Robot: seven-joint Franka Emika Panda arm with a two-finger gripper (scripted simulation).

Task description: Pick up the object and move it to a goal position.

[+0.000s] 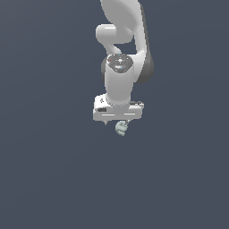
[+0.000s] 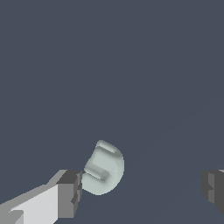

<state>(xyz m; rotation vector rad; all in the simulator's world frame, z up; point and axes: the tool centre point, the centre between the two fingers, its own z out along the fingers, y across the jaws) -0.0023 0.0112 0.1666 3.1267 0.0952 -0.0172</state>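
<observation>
We saw the object (image 2: 103, 168) as a small pale mint-grey lump, rounded on one side and marked with blocky ridges and a groove on the other. In the wrist view it sat against the dark pad of one finger (image 2: 70, 194), touching it or very nearly so, while the other finger's pad (image 2: 213, 190) stood well apart from it at the far edge of the picture, with bare dark ground between. So we judged the jaws to be spread wide, with the lump beside one finger only and not pinched between the two.

In the exterior view we found the object (image 1: 121, 128) just under the white gripper bar (image 1: 118, 111), hanging a little toward the exterior view's right of the bar's middle and much narrower than the bar itself. The gripper (image 1: 117, 121) pointed straight down, and only short dark stubs of its fingers showed beneath the bar. We could not tell from either picture whether the lump rested on the surface or was off it, since the flat slate-blue ground (image 1: 49, 170) gave us no shadow or edge to judge by.

Above the bar we saw the white wrist column of the arm (image 1: 119, 82), capped by a grey disc, with the upper links rising out of the top of the picture.
</observation>
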